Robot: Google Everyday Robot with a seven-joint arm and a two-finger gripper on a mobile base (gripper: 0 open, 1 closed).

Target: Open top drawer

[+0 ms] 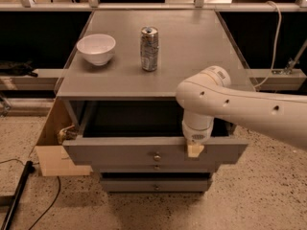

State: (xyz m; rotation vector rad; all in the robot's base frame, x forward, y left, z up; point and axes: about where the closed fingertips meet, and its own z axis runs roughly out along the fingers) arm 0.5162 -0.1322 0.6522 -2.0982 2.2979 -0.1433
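The top drawer [120,150] is the widest grey drawer, with a small round metal knob [157,156] on its flat front. It stands pulled out from under the grey table top, its dark inside showing. My gripper [194,149] hangs from the white arm over the drawer's front edge, right of the knob, with a pale fingertip [194,150] lying against the front. Two narrower grey drawers [156,182] sit below, pushed in further.
A white bowl [96,48] and a silver can [149,48] stand on the grey table top [192,42]. An open cardboard box [50,147] sits on the floor at the left. A black cable [17,200] lies at the lower left.
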